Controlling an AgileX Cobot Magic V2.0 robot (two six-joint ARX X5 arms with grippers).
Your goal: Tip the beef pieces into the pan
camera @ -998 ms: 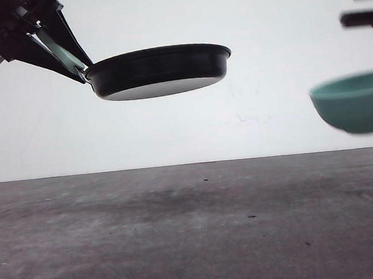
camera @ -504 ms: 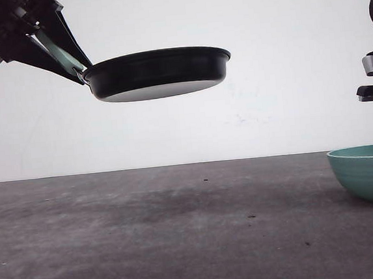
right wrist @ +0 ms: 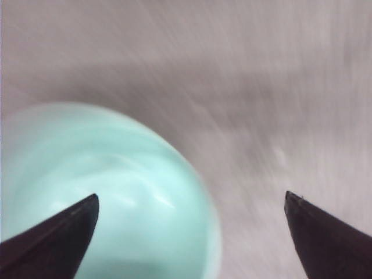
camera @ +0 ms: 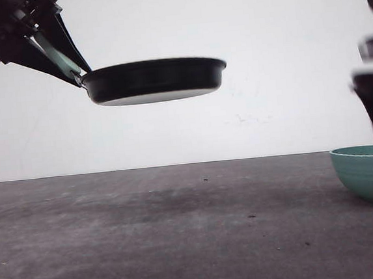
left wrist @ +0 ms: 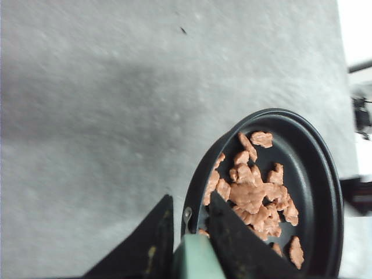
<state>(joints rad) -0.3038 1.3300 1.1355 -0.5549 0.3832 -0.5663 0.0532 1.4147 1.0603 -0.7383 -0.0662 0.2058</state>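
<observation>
Left gripper (left wrist: 189, 247) is clamping the pan (camera: 154, 80) by its mint handle (left wrist: 195, 261), holding it level in mid-air with the beef pieces (left wrist: 253, 195) already inside, so any tilt or handle slip is risking a spill, while right gripper (right wrist: 189, 218) is hanging wide open, empty, over the teal bowl (camera: 369, 172)
</observation>
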